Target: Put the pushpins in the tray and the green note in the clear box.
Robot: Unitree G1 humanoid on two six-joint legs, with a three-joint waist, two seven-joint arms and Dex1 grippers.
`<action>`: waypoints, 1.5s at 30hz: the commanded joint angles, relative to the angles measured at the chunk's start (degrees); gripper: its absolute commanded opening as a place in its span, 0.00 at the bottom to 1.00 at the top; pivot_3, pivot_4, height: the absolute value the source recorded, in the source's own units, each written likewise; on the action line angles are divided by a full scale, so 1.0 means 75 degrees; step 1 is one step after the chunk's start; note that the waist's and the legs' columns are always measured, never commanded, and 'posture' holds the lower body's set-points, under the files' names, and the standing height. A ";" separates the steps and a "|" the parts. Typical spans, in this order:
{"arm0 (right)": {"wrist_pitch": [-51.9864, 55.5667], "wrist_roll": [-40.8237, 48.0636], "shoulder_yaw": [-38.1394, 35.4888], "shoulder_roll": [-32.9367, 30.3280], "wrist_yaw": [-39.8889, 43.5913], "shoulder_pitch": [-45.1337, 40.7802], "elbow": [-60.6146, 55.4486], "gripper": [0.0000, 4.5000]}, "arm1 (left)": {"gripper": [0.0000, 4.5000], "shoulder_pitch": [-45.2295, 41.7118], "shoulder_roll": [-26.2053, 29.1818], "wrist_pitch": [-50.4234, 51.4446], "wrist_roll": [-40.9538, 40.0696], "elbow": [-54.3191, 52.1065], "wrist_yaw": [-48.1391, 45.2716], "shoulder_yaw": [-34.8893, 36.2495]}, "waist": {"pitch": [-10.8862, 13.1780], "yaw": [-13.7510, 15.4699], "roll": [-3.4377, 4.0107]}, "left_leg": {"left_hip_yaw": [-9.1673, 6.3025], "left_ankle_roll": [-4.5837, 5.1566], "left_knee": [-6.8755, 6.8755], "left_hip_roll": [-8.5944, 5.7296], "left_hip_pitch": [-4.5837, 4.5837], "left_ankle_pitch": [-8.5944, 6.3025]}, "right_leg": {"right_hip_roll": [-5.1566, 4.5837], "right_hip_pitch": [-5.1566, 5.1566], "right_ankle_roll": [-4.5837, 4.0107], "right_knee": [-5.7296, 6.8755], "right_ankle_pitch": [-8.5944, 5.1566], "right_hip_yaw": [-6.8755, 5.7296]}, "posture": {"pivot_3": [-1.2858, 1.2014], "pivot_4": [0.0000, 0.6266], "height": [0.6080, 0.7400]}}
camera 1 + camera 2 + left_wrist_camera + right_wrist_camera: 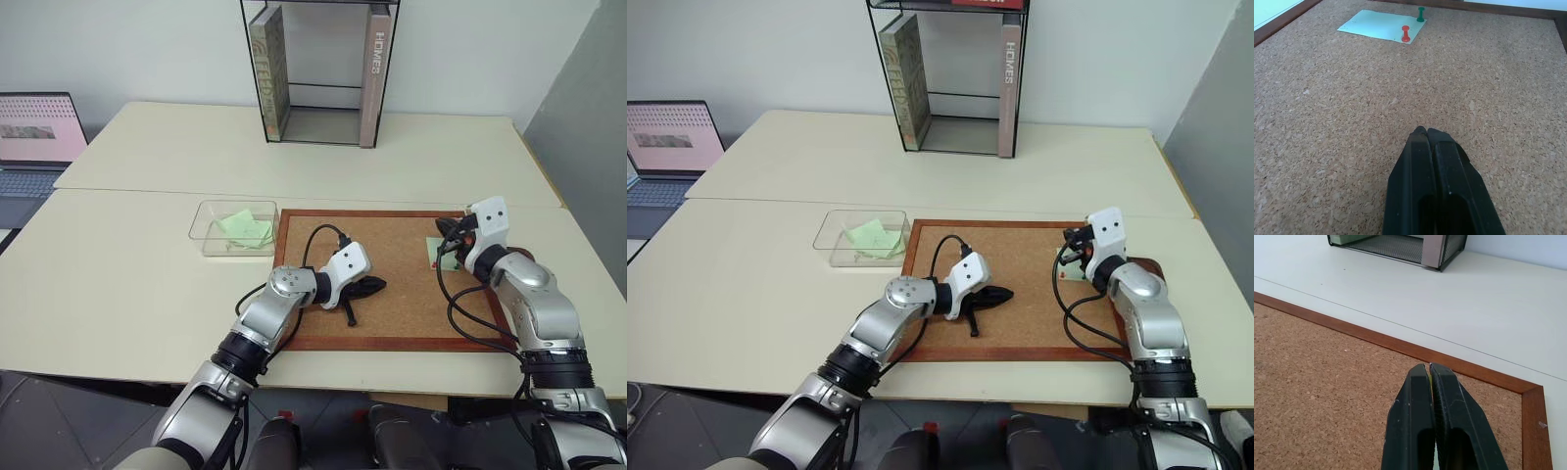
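The pale green note [1382, 27] lies on the corkboard [411, 304] near its right edge, with a red pushpin [1405, 33] and a green pushpin [1421, 13] standing on it. My right gripper [449, 235] hovers just above the note [437, 257], fingers shut; a thin yellow sliver of a pushpin [1429, 374] shows between them. My left gripper [377, 286] rests shut and empty on the middle of the board, pointing toward the note. The dark tray [1154, 266] peeks out behind my right arm. The clear box [201, 235] sits left of the board.
Brighter green papers [245, 228] lie in the clear box. A black-framed book stand [318, 69] with books is at the back of the table. A laptop [34, 137] sits far left. The board's raised wooden frame [1459, 364] runs just beyond my right gripper.
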 commanded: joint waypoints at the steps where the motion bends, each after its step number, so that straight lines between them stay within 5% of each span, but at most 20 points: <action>1: 0.0318 0.0162 -0.0448 -0.0206 -0.0179 0.0166 -0.0913 0.02 | 0.00 0.0047 0.0102 0.0153 0.0181 0.0124 0.0048 -0.0035 | 0.0000 -0.0002 0.0000 | 0.0000 0.0000 0.0000 0.0000 0.0000 0.0000 | 0.0000 0.0000 0.0000 0.0000 0.0000 0.0001 | 0.52 0.24 1.00; 10: 0.1079 0.0007 -0.1600 -0.1148 -0.0494 0.1531 -0.2021 0.02 | 0.00 0.0104 0.0121 0.0046 0.0186 0.0033 -0.0026 -0.0093 | -0.0008 0.0037 0.0011 | 0.0001 0.0000 -0.0004 -0.0001 0.0000 0.0000 | -0.0001 0.0001 -0.0001 -0.0007 -0.0002 0.0001 | 0.52 0.24 1.00; 25: 0.1100 -0.1030 -0.1211 -0.1755 -0.0543 0.2309 -0.1444 0.02 | 0.00 0.0097 0.0122 -0.0065 0.0225 0.0083 -0.0056 -0.0124 | -0.0010 0.0027 0.0015 | 0.0005 0.0001 -0.0003 -0.0002 0.0001 0.0001 | -0.0001 0.0001 -0.0002 -0.0009 -0.0002 0.0005 | 0.52 0.24 1.00; 45: 0.1463 -0.0412 -0.1897 -0.1413 -0.0556 0.2198 -0.2459 0.87 | 0.00 0.0011 0.0128 -0.0166 0.0249 0.0230 -0.0072 -0.0105 | -0.0010 0.0027 0.0015 | 0.0004 0.0001 -0.0003 -0.0001 0.0001 0.0001 | -0.0001 0.0001 -0.0002 -0.0009 -0.0002 0.0005 | 0.52 0.24 1.00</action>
